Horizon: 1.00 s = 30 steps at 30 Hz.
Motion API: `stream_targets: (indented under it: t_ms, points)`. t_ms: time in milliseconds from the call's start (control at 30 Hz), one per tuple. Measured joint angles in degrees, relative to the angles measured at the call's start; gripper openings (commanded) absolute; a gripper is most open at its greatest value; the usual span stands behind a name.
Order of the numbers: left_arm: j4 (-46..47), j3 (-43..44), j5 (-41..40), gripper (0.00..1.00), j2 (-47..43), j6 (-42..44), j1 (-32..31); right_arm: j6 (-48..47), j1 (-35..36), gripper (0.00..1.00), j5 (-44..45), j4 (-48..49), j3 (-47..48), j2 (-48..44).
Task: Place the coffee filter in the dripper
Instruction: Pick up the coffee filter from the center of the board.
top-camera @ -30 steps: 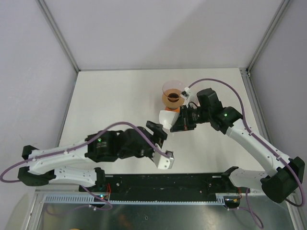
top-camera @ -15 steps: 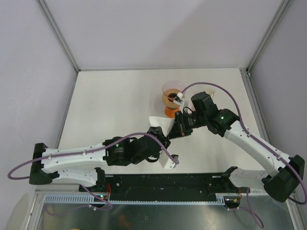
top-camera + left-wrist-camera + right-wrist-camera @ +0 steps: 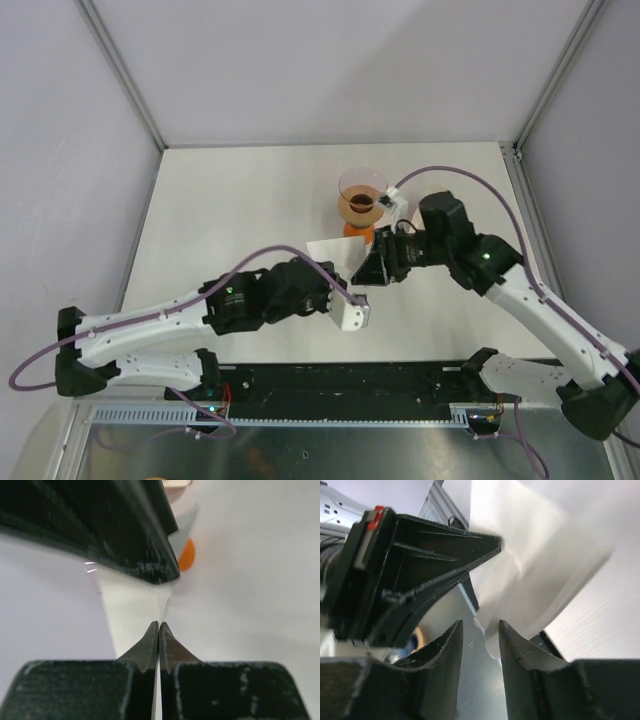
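The coffee filter is a thin white paper fan held above the table, just in front of the dripper. The dripper is a clear pinkish funnel standing on an orange base. My left gripper is shut on the filter's near edge; in the left wrist view the paper runs up from the pinched fingertips. My right gripper is at the filter's right side with its jaws open. In the right wrist view the filter hangs just past its fingertips.
An orange base and a brown ring sit under and inside the funnel. The two grippers are close together, the left one's black fingers showing at the left of the right wrist view. A black rail runs along the near edge.
My left gripper has shut on the filter's edge. My right gripper, shut on the filter a second ago, has opened its jaws. The filter has dropped slightly towards the left arm.
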Motion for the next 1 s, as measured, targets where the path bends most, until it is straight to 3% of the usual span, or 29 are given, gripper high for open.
stream_targets:
  t_ms: [400,567,700,867,1000]
  points:
    - [-4.1,7.7,31.2,0.00,-5.9,-21.1,13.6,-13.4,-3.7,0.67,7.5,-0.3,0.1,-17.2]
    - [-5.7,10.7,40.3,0.00,-6.0,-26.7,15.6,-19.5,-3.7,0.73,4.2,2.9,-0.9,-21.9]
    - [-7.4,13.6,46.1,0.00,-6.0,-29.3,15.9,-22.3,-3.6,0.89,-0.3,9.1,-3.6,-24.5]
    - [-8.8,15.9,52.0,0.00,-6.1,-30.6,16.0,-24.3,-1.9,0.89,-3.6,14.5,-5.2,-23.4]
    - [-10.1,16.3,54.9,0.00,-6.1,-31.2,16.0,-24.9,1.5,0.80,-4.7,18.6,-5.9,-21.5]
